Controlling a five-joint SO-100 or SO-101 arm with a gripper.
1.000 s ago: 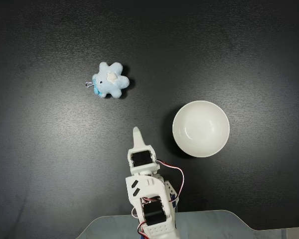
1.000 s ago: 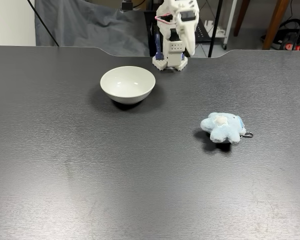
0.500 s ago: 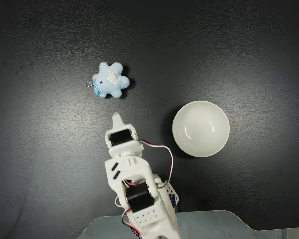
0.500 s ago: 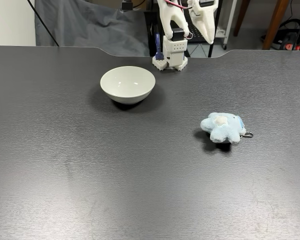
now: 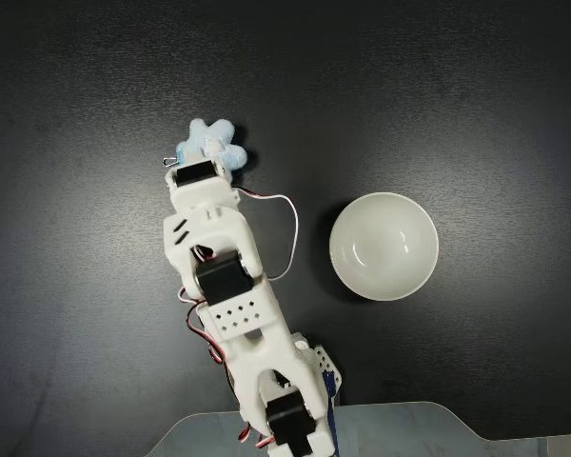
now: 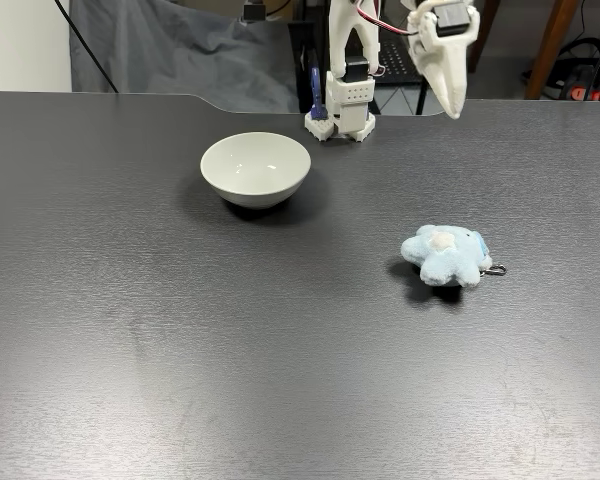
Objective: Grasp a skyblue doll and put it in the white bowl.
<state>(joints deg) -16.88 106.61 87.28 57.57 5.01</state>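
The small fluffy pale-blue plush doll (image 6: 443, 255) lies on the dark matte bench (image 6: 180, 330), its little metal clip pointing right in the side-on fixed view. In the fixed view from above, the doll (image 5: 213, 138) sits toward the upper left and is partly covered by the arm's front end, which reaches over it from the lower edge. From the side, the white plastic pincer (image 6: 453, 100) hangs in the air well above the bench and clearly apart from the doll, tip pointing down. Its two fingers look close together, tapering to a single point, with nothing between them. The round glossy white bowl (image 6: 255, 168) stands well apart from the doll, left of it in the side view and to the right in the view from above (image 5: 383, 246); its inside is bare. The arm's white base (image 6: 342, 100) sits at the far edge of the bench, just behind the bowl.
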